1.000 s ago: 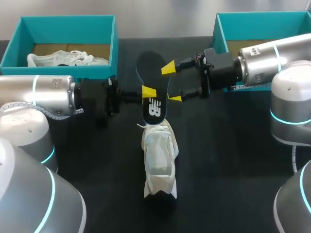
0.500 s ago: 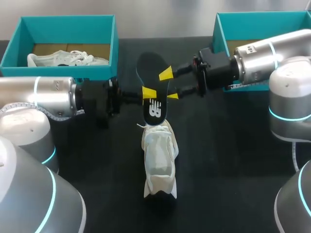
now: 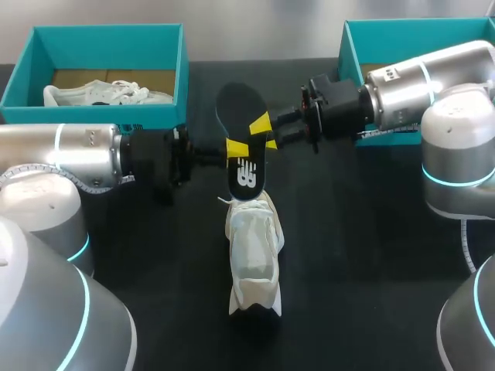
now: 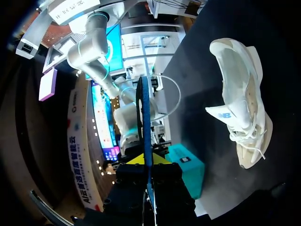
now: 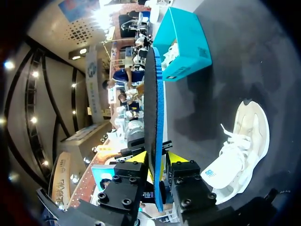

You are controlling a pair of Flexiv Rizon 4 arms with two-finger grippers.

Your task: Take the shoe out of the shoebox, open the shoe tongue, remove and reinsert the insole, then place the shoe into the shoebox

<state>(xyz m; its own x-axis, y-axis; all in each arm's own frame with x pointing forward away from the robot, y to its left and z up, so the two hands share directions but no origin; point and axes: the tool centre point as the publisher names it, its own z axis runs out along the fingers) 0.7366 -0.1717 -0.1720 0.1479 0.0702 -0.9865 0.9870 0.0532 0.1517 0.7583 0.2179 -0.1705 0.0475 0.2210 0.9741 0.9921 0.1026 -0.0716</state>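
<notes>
A black insole with a blue underside stands on edge in the air, just above the white shoe lying on the black table. My left gripper is shut on its lower part from the left. From the right, my right gripper is closing its yellow tips on the insole's two faces a little higher. The right wrist view shows the insole edge-on between my right gripper's fingers, the shoe below. In the left wrist view the insole rises from my left gripper, the shoe beside it.
A teal shoebox at the back left holds another white shoe. A second teal shoebox stands at the back right, partly hidden by my right arm. The left box also shows in the right wrist view.
My right gripper has moved left onto the insole and is closing from wide open around it. The left gripper, the insole and the shoe have stayed in place.
</notes>
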